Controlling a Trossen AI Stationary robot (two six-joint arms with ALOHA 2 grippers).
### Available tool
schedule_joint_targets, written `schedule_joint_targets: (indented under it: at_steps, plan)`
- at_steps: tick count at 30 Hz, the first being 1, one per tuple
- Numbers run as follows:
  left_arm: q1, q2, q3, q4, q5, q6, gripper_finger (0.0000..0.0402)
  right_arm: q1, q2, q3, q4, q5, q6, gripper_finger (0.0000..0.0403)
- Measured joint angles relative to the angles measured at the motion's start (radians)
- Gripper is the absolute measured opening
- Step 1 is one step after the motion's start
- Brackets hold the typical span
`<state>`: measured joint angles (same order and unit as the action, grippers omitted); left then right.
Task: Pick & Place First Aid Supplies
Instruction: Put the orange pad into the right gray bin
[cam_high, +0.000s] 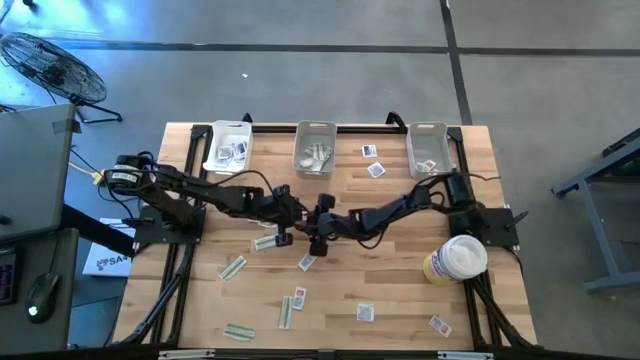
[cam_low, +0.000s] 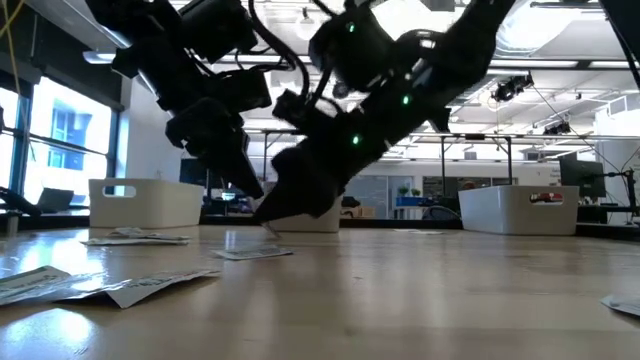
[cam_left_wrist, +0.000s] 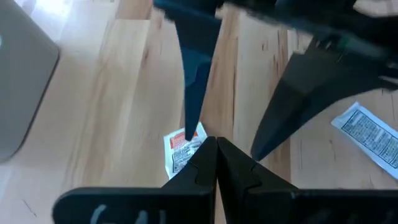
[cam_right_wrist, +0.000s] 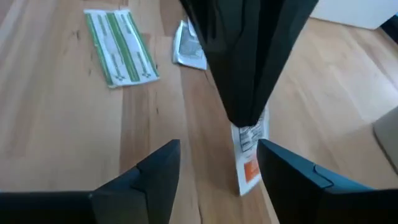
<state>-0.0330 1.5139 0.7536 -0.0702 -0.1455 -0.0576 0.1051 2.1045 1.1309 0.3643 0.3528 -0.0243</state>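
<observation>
My left gripper (cam_left_wrist: 216, 152) is shut on a small white packet with a red mark (cam_right_wrist: 249, 163), one of the first aid supplies, at the table's middle (cam_high: 296, 222). My right gripper (cam_right_wrist: 219, 148) faces it from the right (cam_high: 316, 232) and stands open. Its two fingers are on either side of the hanging packet without touching it. A pale green strip (cam_right_wrist: 119, 46) and a white packet (cam_right_wrist: 188, 46) lie flat on the wood just beyond. My left gripper pinches the packet's upper end (cam_right_wrist: 250, 129) between its two fingertips, coming slanting down from the table's left. The packet hangs below the fingertips, roughly upright. Whether its lower end (cam_right_wrist: 244, 185) touches the table cannot be told.
Three white and grey bins (cam_high: 228, 148) (cam_high: 314, 148) (cam_high: 430, 150) line the far edge. A white-and-yellow tub (cam_high: 455, 260) stands at the right. Loose packets and strips lie about the near half (cam_high: 233, 267) (cam_high: 293, 305) (cam_high: 366, 313) (cam_high: 440, 324).
</observation>
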Motion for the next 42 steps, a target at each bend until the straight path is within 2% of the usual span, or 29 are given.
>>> schedule_joint_targets:
  at_steps: [6, 11, 16, 24, 29, 32, 36, 42]
  plan:
    - [0.0, 0.0, 0.0, 0.001, 0.0, 0.0, 0.0, 0.0, 0.045, 0.0, 0.078, 0.105, -0.003, 0.0205]
    - [0.0, 0.0, 0.0, 0.01, -0.002, -0.001, 0.0, -0.005, 0.045, 0.0, 0.075, 0.112, 0.007, 0.0187]
    - [0.0, 0.0, 0.0, 0.017, -0.007, -0.001, 0.0, -0.008, 0.045, 0.0, 0.059, 0.112, 0.043, 0.0134]
    - [0.0, 0.0, 0.0, 0.022, -0.006, 0.0, 0.0, -0.009, 0.045, 0.0, 0.058, 0.112, 0.045, 0.0014]
    - [0.001, -0.013, 0.0, 0.025, -0.006, 0.0, 0.0005, -0.009, 0.044, 0.0, 0.053, 0.132, 0.05, 0.0015]
    - [0.001, -0.051, 0.002, 0.006, -0.005, 0.006, 0.0029, -0.009, 0.027, 0.0, 0.007, 0.136, 0.05, 0.0007]
    - [0.001, -0.149, 0.002, -0.029, -0.006, 0.027, 0.0082, -0.008, -0.03, 0.0, -0.081, 0.144, 0.07, 0.0006]
    - [0.001, -0.278, 0.004, -0.141, -0.086, 0.063, 0.0148, -0.002, -0.182, -0.001, -0.326, 0.106, 0.161, 0.0003]
